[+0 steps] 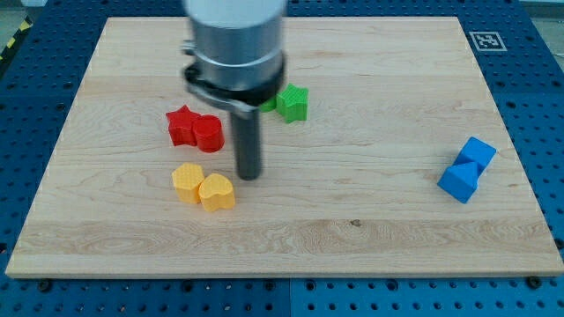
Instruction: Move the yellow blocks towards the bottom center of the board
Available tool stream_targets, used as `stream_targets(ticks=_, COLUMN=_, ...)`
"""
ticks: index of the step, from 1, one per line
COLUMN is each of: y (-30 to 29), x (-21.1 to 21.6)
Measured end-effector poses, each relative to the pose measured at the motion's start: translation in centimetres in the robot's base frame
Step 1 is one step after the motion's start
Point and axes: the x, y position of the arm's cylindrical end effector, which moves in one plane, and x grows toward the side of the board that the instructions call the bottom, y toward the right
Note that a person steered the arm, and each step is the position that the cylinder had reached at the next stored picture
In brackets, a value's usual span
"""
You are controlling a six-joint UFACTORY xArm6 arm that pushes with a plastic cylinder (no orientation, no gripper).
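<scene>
The two yellow blocks, a yellow hexagon [187, 181] and a yellow heart [217, 191], touch each other left of the board's centre, toward the bottom edge. My tip [249, 175] stands just above and right of the heart. There is no claw, only a rod.

Two red blocks [195, 129] sit above them. A green star [292, 102] lies just above the board's centre, and two blue blocks [467, 169] are near the right edge.
</scene>
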Motion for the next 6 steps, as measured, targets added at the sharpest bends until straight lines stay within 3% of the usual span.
stream_targets(ticks=1, y=-4.5, x=-2.3)
stream_targets(ticks=3, y=-7.9, x=-1.8)
stream_targets(ticks=6, y=-6.6, x=1.2)
